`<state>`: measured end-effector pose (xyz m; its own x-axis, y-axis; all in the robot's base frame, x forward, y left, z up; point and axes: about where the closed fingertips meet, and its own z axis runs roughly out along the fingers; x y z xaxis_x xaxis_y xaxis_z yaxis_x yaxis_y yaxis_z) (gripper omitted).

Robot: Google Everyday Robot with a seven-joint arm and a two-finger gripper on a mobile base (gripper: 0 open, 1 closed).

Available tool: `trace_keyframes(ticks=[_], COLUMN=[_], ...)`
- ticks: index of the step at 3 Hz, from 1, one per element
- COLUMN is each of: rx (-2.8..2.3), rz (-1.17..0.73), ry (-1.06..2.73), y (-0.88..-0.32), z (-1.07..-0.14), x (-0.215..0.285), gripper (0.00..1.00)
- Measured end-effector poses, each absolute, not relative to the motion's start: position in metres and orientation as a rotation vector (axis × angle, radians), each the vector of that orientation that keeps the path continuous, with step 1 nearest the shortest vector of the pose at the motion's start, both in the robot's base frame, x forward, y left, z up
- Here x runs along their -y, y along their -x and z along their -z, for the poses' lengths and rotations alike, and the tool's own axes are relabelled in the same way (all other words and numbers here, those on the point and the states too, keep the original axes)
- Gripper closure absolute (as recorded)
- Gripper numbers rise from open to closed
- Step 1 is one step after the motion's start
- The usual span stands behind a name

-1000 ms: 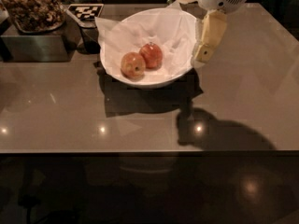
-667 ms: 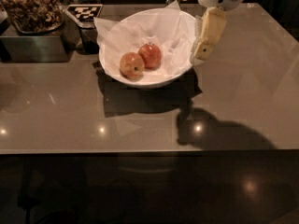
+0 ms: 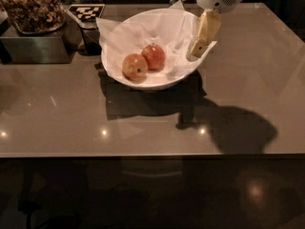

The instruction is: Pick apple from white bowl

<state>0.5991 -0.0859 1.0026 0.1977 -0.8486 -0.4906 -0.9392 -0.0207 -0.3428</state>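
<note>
The white bowl (image 3: 119, 37), wide and lined with crumpled white paper, stands on the table at the back centre. Two apples lie in it side by side. The apple (image 3: 153, 56) of deeper red, with a pale glint at its top, is the right one. A paler orange-yellow apple (image 3: 135, 66) with a dark dimple touches it on the left. My gripper (image 3: 196, 50) hangs from the upper right, above the bowl's right rim, to the right of the red apple and apart from it. It holds nothing.
A dark metal box (image 3: 35, 44) topped with a bowl of brownish snacks (image 3: 31, 6) stands at the back left. A black-and-white marker tag (image 3: 86, 11) lies to the left of the white bowl. The table's front edge (image 3: 152, 154) runs across the lower middle.
The gripper has shifted slightly left, further over the bowl's right rim. The apples and bowl have not moved.
</note>
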Motion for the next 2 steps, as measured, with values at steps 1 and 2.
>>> trace_keyframes(ticks=[1, 2], rx=[-1.661, -1.661], rz=[-0.198, -0.198], ry=[1.870, 1.870], y=[-0.6058, -0.6058], z=[-1.0020, -1.0020], x=[0.0864, 0.0864], gripper=[0.19, 0.42])
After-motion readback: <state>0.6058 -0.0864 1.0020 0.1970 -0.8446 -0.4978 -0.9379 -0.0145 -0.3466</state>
